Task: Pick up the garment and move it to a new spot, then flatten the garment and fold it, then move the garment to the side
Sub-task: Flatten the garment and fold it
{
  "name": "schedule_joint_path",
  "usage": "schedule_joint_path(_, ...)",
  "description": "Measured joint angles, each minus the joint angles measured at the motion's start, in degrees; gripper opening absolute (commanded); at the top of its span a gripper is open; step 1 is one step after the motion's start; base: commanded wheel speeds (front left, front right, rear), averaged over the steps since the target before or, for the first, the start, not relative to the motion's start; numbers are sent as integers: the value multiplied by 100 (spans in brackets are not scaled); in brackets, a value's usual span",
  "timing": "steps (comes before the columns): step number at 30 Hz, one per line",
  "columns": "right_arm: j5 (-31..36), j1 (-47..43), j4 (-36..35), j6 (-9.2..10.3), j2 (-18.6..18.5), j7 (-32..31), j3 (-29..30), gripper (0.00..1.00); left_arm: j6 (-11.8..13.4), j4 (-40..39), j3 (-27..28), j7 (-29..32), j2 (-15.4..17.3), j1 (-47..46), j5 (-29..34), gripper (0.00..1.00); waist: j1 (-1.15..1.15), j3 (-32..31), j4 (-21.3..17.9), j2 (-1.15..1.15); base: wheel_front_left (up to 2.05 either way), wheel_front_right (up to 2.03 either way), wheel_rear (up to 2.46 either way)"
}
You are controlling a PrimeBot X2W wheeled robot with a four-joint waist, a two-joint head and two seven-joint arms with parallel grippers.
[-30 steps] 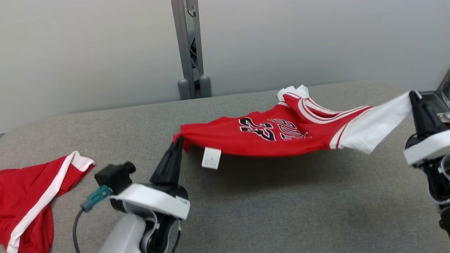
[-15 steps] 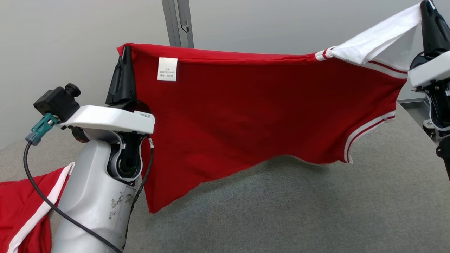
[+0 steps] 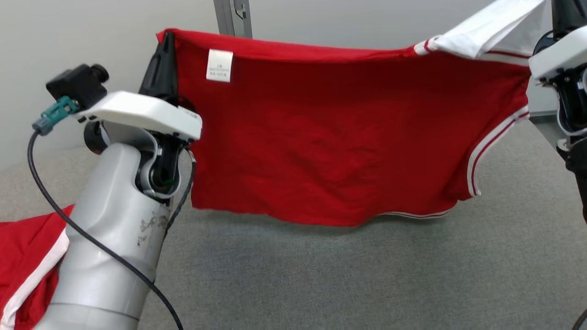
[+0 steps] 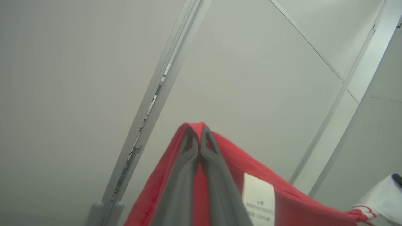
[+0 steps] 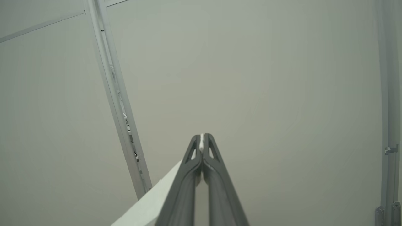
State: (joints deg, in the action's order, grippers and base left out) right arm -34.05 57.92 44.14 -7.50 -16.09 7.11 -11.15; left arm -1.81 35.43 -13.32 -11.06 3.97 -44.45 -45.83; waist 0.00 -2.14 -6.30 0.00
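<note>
The garment [image 3: 330, 137] is a red jersey with white sleeves and white trim, hanging spread in the air above the grey table [image 3: 367, 275]. My left gripper [image 3: 167, 36] is shut on its red top left corner, near a white label [image 3: 219, 65]. The left wrist view shows those fingers [image 4: 185, 163] pinching red cloth [image 4: 282, 204]. My right gripper [image 3: 562, 7] at the top right edge is shut on the white sleeve [image 3: 486, 30]. In the right wrist view a sliver of white cloth [image 5: 150, 204] sits between my right gripper [image 5: 201, 136]. The jersey's lower hem hangs just above the table.
A second red cloth with a white stripe [image 3: 23, 266] lies at the table's left edge, partly behind my left forearm [image 3: 110, 238]. A grey metal post [image 3: 234, 18] stands against the pale wall behind the table.
Both grippers have lifted the jersey from low over the table to hanging high and spread out. Over the last half second the lower hem swung level and the left arm rose a little.
</note>
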Motion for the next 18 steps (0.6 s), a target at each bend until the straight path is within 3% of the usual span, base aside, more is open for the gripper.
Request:
schedule_joint_path(9,388,2069,943,0,468,130,281,0,142,720,-46,449,247,-2058,197,0,0,1134,-102,0,0,0,0)
schedule_joint_path(14,820,3275,1511,0,614,558,215,0,85,1336,-13,276,224,-3273,254,0,0,1995,-180,0,0,0,0)
schedule_joint_path(18,1049,4121,1726,0,634,765,542,0,58,1690,31,-119,193,-4148,348,0,0,2623,-240,0,0,0,0)
